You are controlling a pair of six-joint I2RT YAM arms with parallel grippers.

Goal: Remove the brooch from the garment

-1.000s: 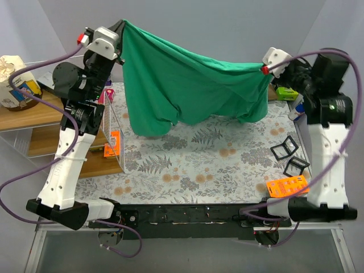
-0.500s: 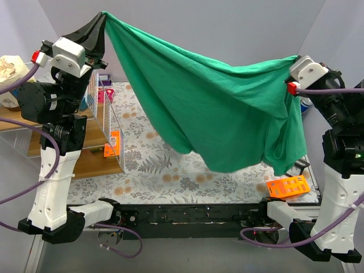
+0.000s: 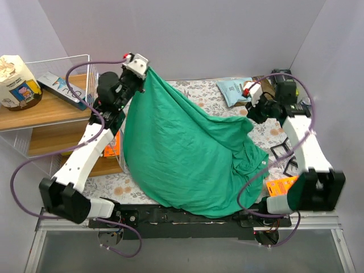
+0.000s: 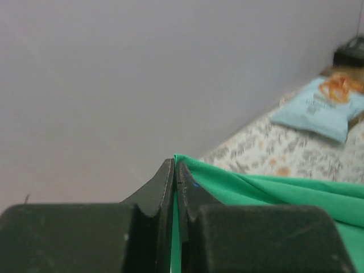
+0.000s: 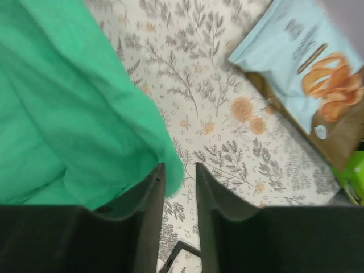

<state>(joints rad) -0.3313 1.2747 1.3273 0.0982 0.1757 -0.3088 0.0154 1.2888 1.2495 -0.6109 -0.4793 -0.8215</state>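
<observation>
L claw [image 3: 142, 69] is up over the far-left corner of the bench [image 3: 211, 94], pinched together on a corner of the green shirt [image 3: 187, 153]. In the L wrist view the two black fingers [image 4: 153, 190] meet w/ only a thin fold of shirt [image 4: 273, 190] btwn them at the claw tip [image 4: 174, 165].

From that raised corner the shirt hangs down and fans out across the middle of the bench. Its lower hem reaches the near edge and bunches in wrinkles toward the near-right side.

R claw [image 3: 255, 112] is low, by the right edge toward the far side, at the shirt's right border. In the R wrist view its fingers [image 5: 149, 210] stand a little apart at the tip [image 5: 181, 168], floral mat [image 5: 216, 114] showing through the gap. A flap of shirt [image 5: 57, 102] lies against the left finger and pokes into the gap; no clamp on it.

Brooch: can't pick it out in any view, too many folds.

Other stuff: pale blue snack bag [image 3: 233, 90] at the far edge, right of centre, also seen by both wrists [image 4: 318, 108] [image 5: 301, 62]. Orange card [image 3: 281, 186] at the near-right corner. Black square frames [image 3: 282, 149] by the right edge. Wooden shelf [image 3: 40, 114] off the left edge, w/ a tub [image 3: 17, 79] on top.
</observation>
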